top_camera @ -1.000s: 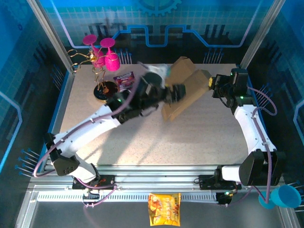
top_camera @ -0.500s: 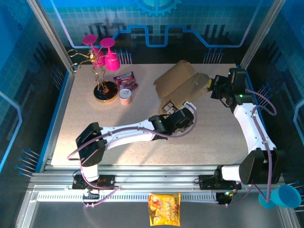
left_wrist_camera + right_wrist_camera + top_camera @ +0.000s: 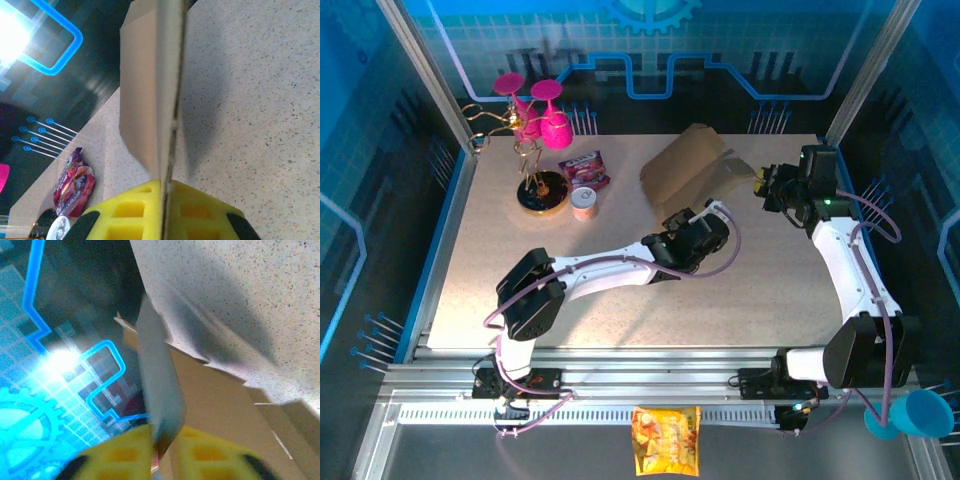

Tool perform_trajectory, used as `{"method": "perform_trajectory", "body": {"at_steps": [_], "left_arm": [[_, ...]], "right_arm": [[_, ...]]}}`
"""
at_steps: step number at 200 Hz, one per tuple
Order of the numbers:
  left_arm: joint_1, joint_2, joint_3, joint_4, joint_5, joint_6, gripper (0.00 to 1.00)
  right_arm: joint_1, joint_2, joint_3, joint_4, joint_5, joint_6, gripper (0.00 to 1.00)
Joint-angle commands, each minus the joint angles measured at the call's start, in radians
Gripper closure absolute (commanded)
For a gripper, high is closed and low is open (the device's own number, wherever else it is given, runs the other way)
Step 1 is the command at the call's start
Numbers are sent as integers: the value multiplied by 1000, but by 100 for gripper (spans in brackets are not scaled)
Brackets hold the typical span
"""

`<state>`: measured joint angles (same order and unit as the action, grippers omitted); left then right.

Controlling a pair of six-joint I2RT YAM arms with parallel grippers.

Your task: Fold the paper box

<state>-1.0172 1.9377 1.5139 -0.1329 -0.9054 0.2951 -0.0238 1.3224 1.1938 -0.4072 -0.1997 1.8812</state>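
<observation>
Small lidded tub (image 3: 583, 204): contents hidden. Right of tub, paper box (image 3: 692, 168), plain brown, part-unfolded, flaps tilted. Left gripper clamped on a cardboard edge, right gripper opening to let go of the cardboard

Pink goblets (image 3: 555, 128) on gold stand (image 3: 541, 195), purple packet (image 3: 583, 166), small jar (image 3: 584, 204), yellow snack bag (image 3: 666, 440)
</observation>
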Motion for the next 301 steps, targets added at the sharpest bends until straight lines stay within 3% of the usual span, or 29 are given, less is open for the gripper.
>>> {"method": "perform_trajectory", "body": {"at_steps": [1, 26, 55, 62, 122, 136, 154, 176, 212, 229, 264, 301], "left_arm": [[8, -74, 15, 62, -13, 91, 100], [36, -152, 76, -36, 38, 123, 100], [50, -227, 186, -200, 170, 136, 100], [49, -240, 222, -246, 204, 131, 100], [58, -388, 406, -525, 414, 94, 100], [111, -361, 501, -683, 526, 33, 100], [218, -309, 564, -842, 784, -53, 100], [320, -207, 649, -991, 992, -123, 100], [460, -35, 741, -1090, 1176, -212, 100], [489, 31, 748, -1091, 1187, -215, 100], [500, 112, 778, -1085, 1098, -204, 100], [487, 124, 770, -1068, 1056, -184, 100]], "right_arm": [[-33, -11, 95, -80, -18, -174, 53], [-59, -41, 237, -225, 58, -418, 32], [-78, -78, 321, -331, 164, -605, 24], [-84, -85, 327, -344, 187, -627, 16], [-102, -35, 494, -419, 354, -762, 17], [-100, -4, 539, -447, 380, -771, 16], [-90, 21, 570, -465, 393, -781, 17], [-58, 26, 585, -484, 421, -811, 17], [22, 27, 554, -547, 446, -837, 17], [55, 22, 513, -540, 429, -833, 18], [150, 38, 491, -450, 358, -879, 21], [266, 92, 457, -371, 245, -768, 27]]}}
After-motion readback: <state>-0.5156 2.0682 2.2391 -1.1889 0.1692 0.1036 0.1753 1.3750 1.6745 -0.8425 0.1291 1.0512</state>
